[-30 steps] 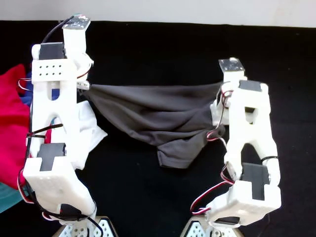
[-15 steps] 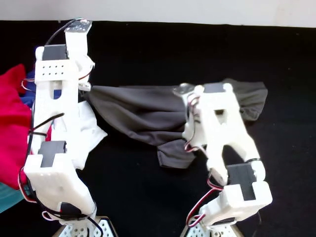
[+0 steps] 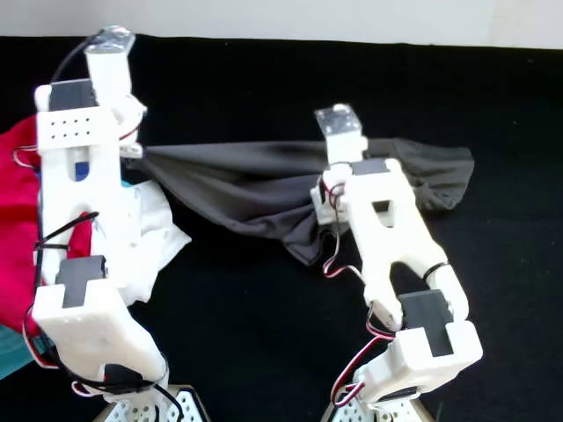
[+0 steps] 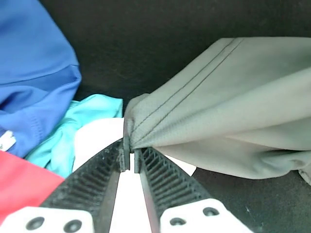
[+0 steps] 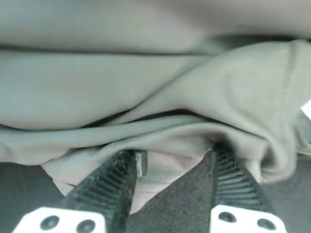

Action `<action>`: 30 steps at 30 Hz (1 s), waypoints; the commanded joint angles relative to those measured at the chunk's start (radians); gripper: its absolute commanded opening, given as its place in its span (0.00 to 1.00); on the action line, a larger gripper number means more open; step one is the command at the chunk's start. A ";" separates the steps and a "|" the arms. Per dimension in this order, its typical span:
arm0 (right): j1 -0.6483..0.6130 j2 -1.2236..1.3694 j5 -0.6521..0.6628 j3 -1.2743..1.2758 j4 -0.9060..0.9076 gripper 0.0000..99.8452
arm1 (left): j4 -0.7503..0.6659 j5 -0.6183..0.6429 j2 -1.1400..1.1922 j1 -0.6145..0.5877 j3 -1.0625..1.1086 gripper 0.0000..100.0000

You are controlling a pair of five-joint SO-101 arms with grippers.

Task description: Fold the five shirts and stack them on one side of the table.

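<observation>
1. Spreading the gray shirt (image 3: 237, 180) ahead of folding, by the look of it: lying bunched across the middle of the bench (image 3: 264, 334), with one end drawn taut toward the bench's left side and the other slumping at the right.
2. Left gripper (image 4: 130, 156): pressing together on the gray shirt's stitched hem, pinching it just above the other shirts.
3. Right gripper (image 5: 175, 153): standing spread, low in the gray shirt's middle, with folds of cloth sagging across between the jaws but nothing being pinched.
4. Waiting rumpled at the bench's left side: red shirt (image 3: 18, 202), white shirt (image 3: 158, 220), blue shirt (image 4: 34, 58) and teal shirt (image 4: 82, 121). None looking folded, so probably sitting early in the task.
5. Calling next, most likely, for closing the right gripper on an edge of the gray shirt and drawing it away from the left pinch to flatten the cloth. Taking a thin layer rather than the whole bunch looks the safer choice.
</observation>
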 commanded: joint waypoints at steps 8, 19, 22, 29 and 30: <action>-0.033 -0.005 0.158 -0.216 0.476 0.21 | -0.012 0.006 -0.050 -0.047 -0.027 0.01; -0.127 -0.004 0.203 0.120 0.165 0.21 | -0.011 0.006 -0.050 -0.044 -0.022 0.01; -0.116 -0.004 0.169 0.147 0.064 0.26 | 0.003 0.006 -0.058 -0.044 -0.022 0.01; -0.114 0.058 0.155 0.143 -0.022 0.30 | 0.041 0.006 -0.058 -0.044 -0.022 0.01; -0.114 0.087 0.155 0.139 -0.033 0.30 | 0.044 0.006 -0.058 -0.044 -0.022 0.01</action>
